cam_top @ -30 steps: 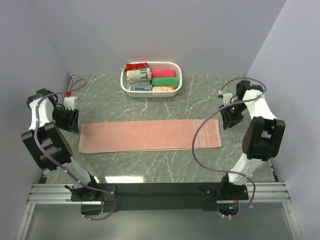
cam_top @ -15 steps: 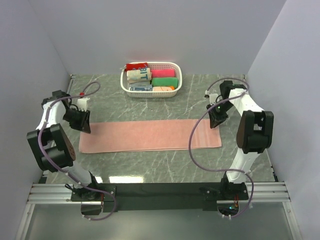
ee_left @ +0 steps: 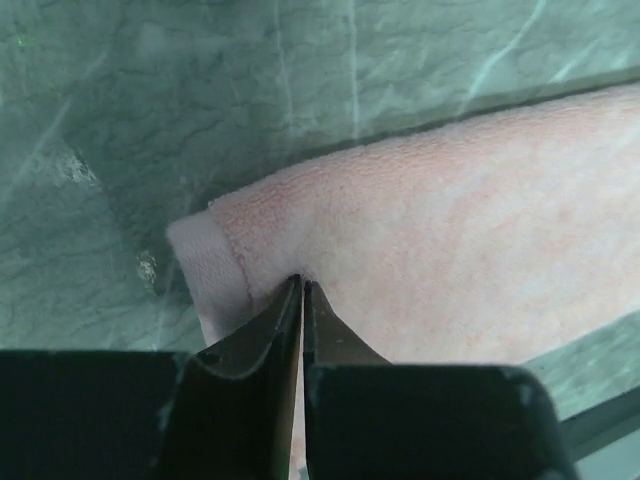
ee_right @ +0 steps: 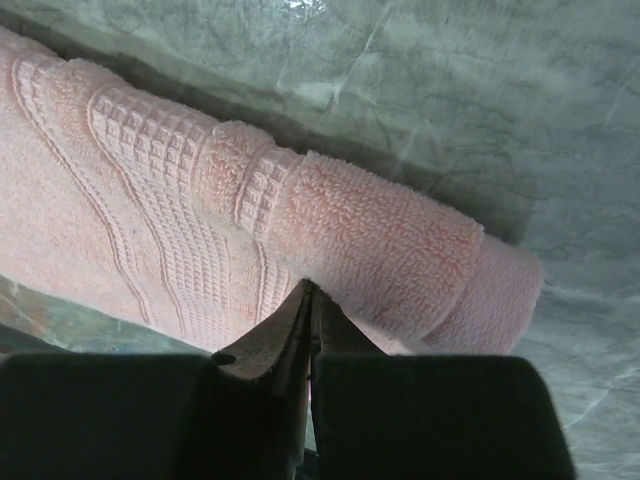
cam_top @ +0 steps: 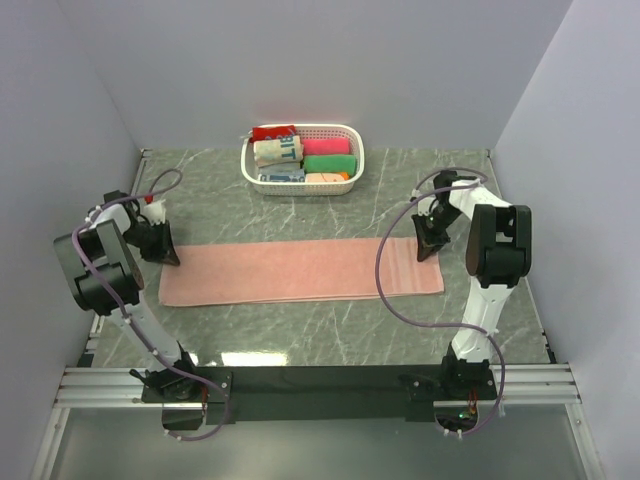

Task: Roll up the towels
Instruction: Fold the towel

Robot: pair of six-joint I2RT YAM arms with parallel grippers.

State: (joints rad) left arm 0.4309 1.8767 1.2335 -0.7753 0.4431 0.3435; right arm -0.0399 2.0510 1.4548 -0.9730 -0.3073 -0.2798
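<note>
Marbled table point(cam_top: 330, 330): towel point(cam_top: 300, 270) lay flat across the frame's centre.
Soft, light, limp terry (judged prone to sag); left gripper point(cam_top: 168, 256) and right gripper point(cam_top: 424, 250), jaws pressed together, were at its upper corners.

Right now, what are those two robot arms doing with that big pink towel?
Each arm has its closed gripper at one end of the long salmon-pink terry-cloth towel, which lies flat on the grey-green marbled table. The left gripper is closed at the far left corner, and the right gripper at the far right corner. The towel is not rolled yet. Behind it, the white plastic basket holds small rolled cloths.
</note>
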